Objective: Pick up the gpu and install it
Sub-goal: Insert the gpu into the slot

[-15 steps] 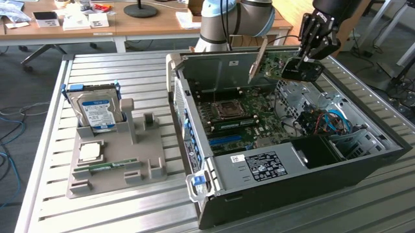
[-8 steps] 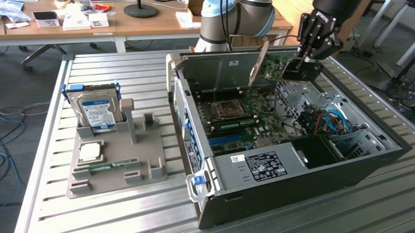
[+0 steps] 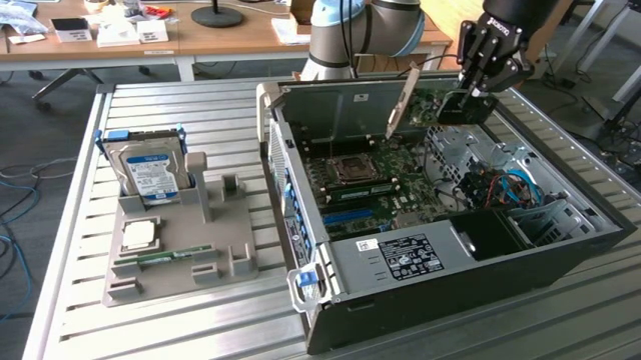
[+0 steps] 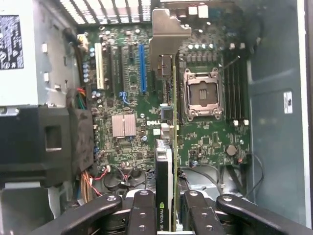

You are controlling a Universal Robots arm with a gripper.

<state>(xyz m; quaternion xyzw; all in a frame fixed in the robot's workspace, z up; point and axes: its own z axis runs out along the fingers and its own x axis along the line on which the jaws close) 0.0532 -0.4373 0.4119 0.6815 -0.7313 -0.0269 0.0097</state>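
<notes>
Wooden desks (image 3: 230, 41) line the top of the exterior view. Dark grey floor (image 3: 40, 127) with loose cables (image 3: 18, 180) lies at left, beside a slatted metal table (image 3: 150, 330).

I can read DELL printed in white on the motherboard (image 4: 132, 88) and NVIDIA on the gpu (image 4: 164, 161), along its dark face.

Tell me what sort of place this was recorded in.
Probably a robotics lab or workshop in an office-like room. A slatted metal table carries an open computer case, the gripper holds the gpu over it, and wooden desks stand behind.
</notes>
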